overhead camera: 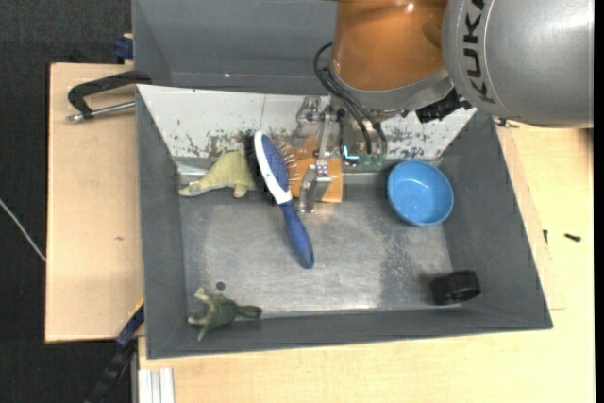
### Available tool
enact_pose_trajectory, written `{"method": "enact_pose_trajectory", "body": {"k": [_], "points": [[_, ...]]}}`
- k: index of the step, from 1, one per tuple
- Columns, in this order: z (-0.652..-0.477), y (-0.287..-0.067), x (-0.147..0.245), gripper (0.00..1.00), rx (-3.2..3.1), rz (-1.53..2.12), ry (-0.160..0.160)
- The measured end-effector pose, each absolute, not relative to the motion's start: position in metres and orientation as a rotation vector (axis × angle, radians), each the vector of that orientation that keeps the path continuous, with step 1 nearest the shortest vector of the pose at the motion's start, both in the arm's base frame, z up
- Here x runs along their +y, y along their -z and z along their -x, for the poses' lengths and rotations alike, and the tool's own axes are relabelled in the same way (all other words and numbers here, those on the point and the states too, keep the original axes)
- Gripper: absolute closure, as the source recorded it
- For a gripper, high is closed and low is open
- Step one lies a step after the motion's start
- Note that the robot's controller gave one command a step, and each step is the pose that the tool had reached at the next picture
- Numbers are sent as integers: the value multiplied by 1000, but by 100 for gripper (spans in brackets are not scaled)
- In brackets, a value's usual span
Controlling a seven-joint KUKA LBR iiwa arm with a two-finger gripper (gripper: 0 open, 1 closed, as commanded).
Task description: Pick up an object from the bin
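My gripper [319, 173] hangs low at the back middle of the bin, just right of the head of a blue hairbrush [281, 195]. The brush lies slanted, white bristle pad towards the back wall, handle pointing to the front. Right under the gripper sits an orange block-like thing [327, 191], partly hidden by it. Whether the gripper has hold of the block I cannot make out. A pale yellow toy dinosaur [225, 176] lies left of the brush head, touching it.
A round blue bowl [420, 193] stands to the gripper's right. A small black object [454, 287] rests in the front right corner, and a green toy dinosaur [219, 312] in the front left corner. The arm's orange cover looms above the back right.
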State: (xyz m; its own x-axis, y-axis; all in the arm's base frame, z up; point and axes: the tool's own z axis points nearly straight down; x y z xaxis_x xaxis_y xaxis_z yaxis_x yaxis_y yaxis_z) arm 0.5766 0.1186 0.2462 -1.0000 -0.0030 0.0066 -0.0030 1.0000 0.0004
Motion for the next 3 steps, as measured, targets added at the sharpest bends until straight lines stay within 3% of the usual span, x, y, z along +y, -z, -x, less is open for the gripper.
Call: {"method": "enact_pose_trajectory", "body": {"k": [1,2,3], "points": [[-587,-127,76,0,-3156,-105,11],[-581,-118,80,0,-3165,-71,18],[-575,-109,74,100,-3143,-61,3]]}}
